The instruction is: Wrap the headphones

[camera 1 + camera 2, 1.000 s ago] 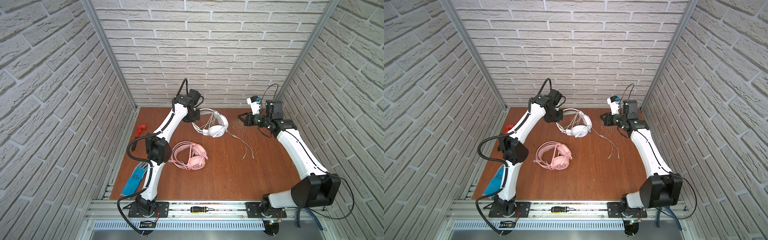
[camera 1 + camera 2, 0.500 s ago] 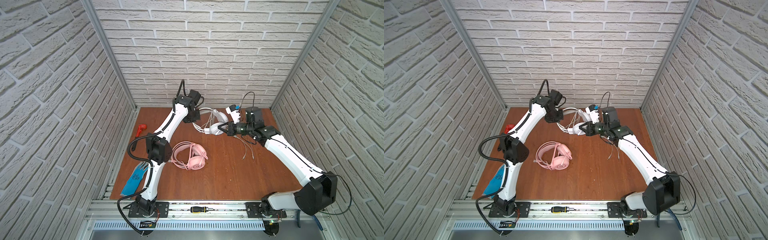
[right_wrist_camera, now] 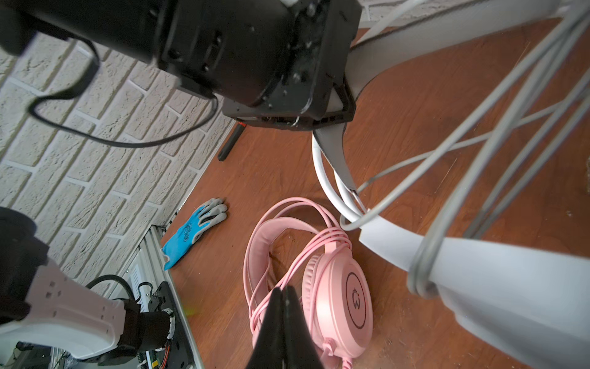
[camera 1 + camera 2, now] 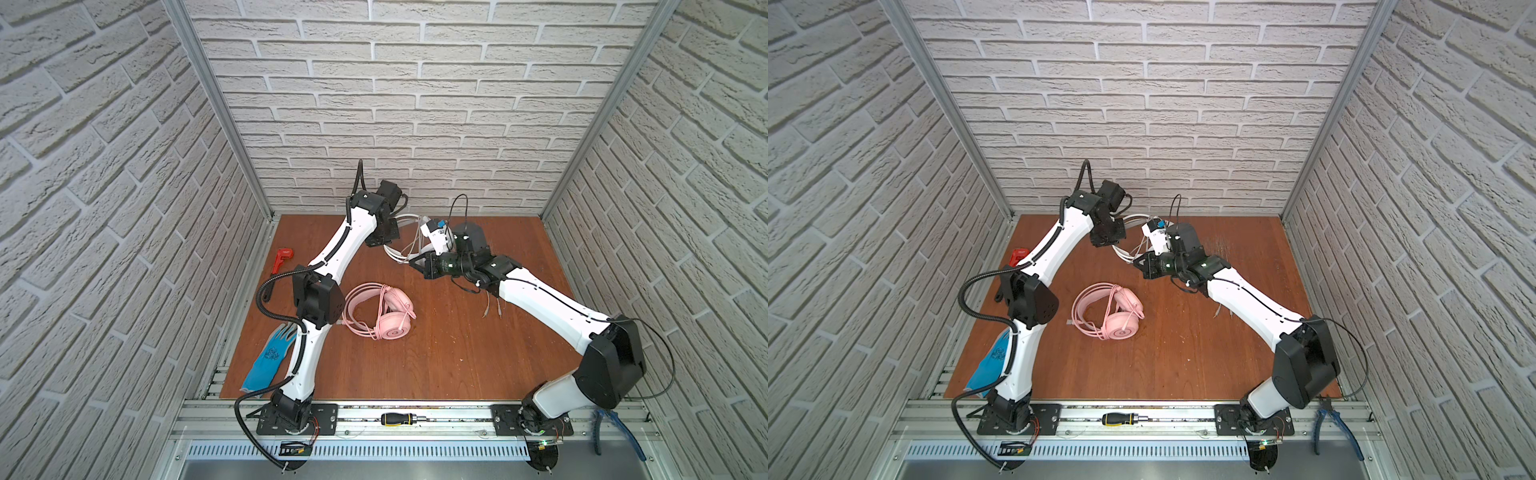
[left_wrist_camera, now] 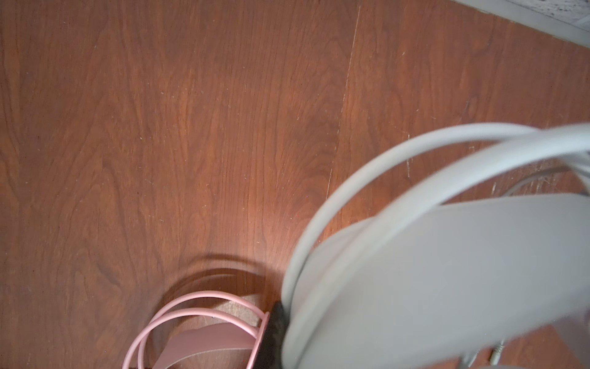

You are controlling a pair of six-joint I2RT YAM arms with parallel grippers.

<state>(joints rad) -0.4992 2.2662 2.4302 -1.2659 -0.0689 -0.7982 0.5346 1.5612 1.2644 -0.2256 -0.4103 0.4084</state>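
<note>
On the front rail (image 4: 457, 419) nearest the camera, a black-and-yellow screwdriver (image 4: 401, 419) is lying between the 2 arm bases, and blue-handled pliers (image 4: 1324, 411) are lying off to the right; just beyond, at the near left edge of the desk (image 4: 436, 365), a blue glove (image 4: 270, 361) is lying partly under the left arm (image 4: 307, 357); further in, the pink headphones (image 4: 382, 311) are resting flat left of centre, their pink cable bunching across the headband and 1 earcup facing up; a red tool (image 4: 282, 259) is sitting by the desk's left edge; past the pink set, the right fingers (image 3: 274, 316) are pressing tightly together with nothing visible between them, pointing leftward just beside the white headphones (image 4: 395, 255); the white headphones are being held at the far middle of the desk, between the 2 arms, and whether they are touching the wood I cannot tell; the left fingers (image 5: 275, 322) are clamping shut on the white headband, as the right wrist view is showing; several strands of white cable (image 3: 479, 134) are running across the headband and gathering around an earcup's stem, while its 2 loose ends are trailing on the desk beneath the right forearm (image 4: 548, 299).
</note>
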